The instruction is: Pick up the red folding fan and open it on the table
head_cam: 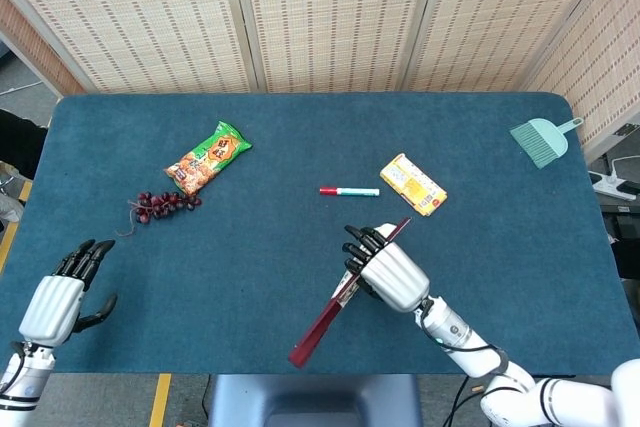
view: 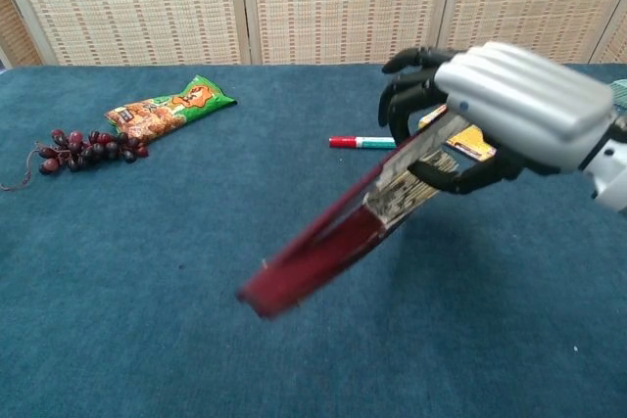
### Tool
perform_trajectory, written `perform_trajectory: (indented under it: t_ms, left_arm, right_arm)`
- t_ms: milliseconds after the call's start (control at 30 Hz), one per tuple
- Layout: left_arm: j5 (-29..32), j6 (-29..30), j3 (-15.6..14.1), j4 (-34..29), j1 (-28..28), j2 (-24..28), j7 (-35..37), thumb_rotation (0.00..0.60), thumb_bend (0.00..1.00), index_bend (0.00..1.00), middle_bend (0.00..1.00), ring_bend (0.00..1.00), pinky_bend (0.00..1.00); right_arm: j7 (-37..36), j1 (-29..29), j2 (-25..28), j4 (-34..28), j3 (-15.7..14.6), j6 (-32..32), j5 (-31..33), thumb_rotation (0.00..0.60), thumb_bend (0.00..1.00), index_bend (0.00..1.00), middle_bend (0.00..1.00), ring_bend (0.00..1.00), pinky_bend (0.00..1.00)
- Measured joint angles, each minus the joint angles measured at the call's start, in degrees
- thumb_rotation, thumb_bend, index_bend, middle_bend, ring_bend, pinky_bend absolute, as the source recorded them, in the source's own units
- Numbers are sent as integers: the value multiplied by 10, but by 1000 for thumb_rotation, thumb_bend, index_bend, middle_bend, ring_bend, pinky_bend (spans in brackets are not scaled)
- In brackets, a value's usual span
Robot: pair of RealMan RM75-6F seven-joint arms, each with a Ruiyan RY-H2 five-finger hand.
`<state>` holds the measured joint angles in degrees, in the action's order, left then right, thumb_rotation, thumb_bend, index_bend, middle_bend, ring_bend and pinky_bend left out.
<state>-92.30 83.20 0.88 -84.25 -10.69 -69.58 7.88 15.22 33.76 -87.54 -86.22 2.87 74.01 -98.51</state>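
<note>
Right hand (view: 509, 110) is gripping the closed red fan (view: 338, 232) clear of the table (head_cam: 300, 137), handle pointing to 7 o'clock, presumably for opening. Left hand (head_cam: 60, 292) is idling, fingers spread.

1. The red folding fan (view: 333, 237) is smeared by motion blur in the chest view, worst at its low end, so its slats cannot be told apart.
2. The right hand (view: 509, 110) covers the fan's upper part and much of the yellow packet (view: 468, 143) behind it.
3. The left hand (head_cam: 62, 292) shows only in the head view, its arm cut by the bottom edge.
4. The teal dustpan (view: 614, 92) is clipped by the chest view's right edge.
</note>
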Motion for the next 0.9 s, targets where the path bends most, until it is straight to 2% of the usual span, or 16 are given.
perform_trajectory:
  t_ms: [167,367,533,767,900]
  left_arm:
    - [-10,-18,-5,17,-16,-9,91,600,378,73,154,82,212]
    - [-26,-34,-9,19,-42,-31,237,600,370,163,176,83,234]
    - [0,-84,12,-41,-84,-59,334,600,365,185,170,78,241]
    - [90,-203,41,-139,-137,-74,365,600,374,216,158,72,232]
    - [116,-230,45,-166,-149,-87,395,600,381,224,157,70,225]
  right_arm:
    - [-4,12,70,-145,48,-49,101,600,684,750,334,118,261]
    - [3,43,108,-249,112,-105,223,600,685,750,334,119,264]
    - [50,71,103,-278,139,-116,272,600,685,750,334,119,264]
    - [132,122,63,-297,171,-109,374,600,684,750,334,119,264]
    - [150,148,36,-295,185,-100,407,600,685,750,334,119,265]
